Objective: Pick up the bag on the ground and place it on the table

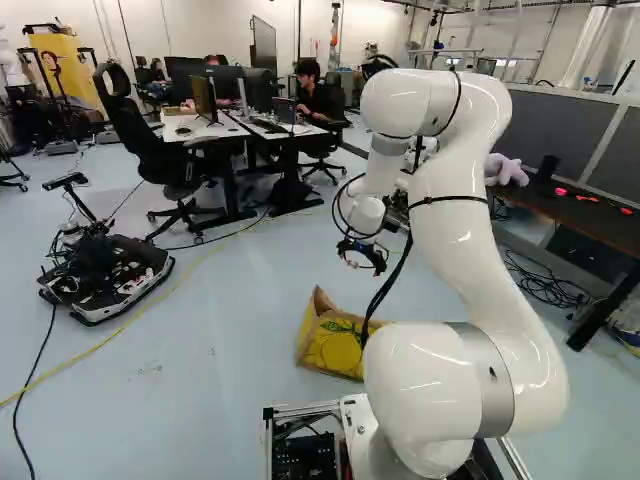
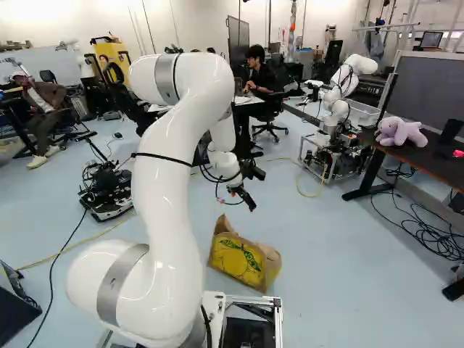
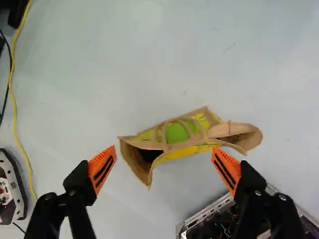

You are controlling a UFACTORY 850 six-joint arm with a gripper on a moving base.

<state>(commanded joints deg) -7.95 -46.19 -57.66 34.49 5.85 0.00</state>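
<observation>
One brown paper bag with a yellow-and-green fruit print [image 2: 239, 259] lay on the pale blue-grey floor [image 2: 355, 254], just ahead of the silvery metal frame of the base [image 2: 278, 319]. Sides creased, mouth gaping; light-brown handles crossed the print.

Black two-fingered gripper [image 1: 362, 266] hung above the floor at the end of the white, glossy arm [image 2: 167, 181]. In the wrist view its fingers stood wide apart, orange ribbed pads [image 3: 102, 169] facing one another. Nothing was held. The bag lay ahead of and below the fingertips, across the line of the gap; base views put it apart from them, lower down.

Dark-topped table with black legs [image 2: 441, 158]: right side of both base views, well apart from the bag. On it, a pale purple plush toy [image 2: 400, 133] and small red objects [image 1: 560, 191]. Tangled black cables [image 2: 428, 230] lay on the floor beneath and beside it.

Elsewhere: another robot [image 2: 341, 90], white-armed, beyond the gripper in the right base view. Low wheeled machine [image 1: 104, 280] at the left of the left base view, a yellow cable [image 1: 120, 332] running past it along the floor.
</observation>
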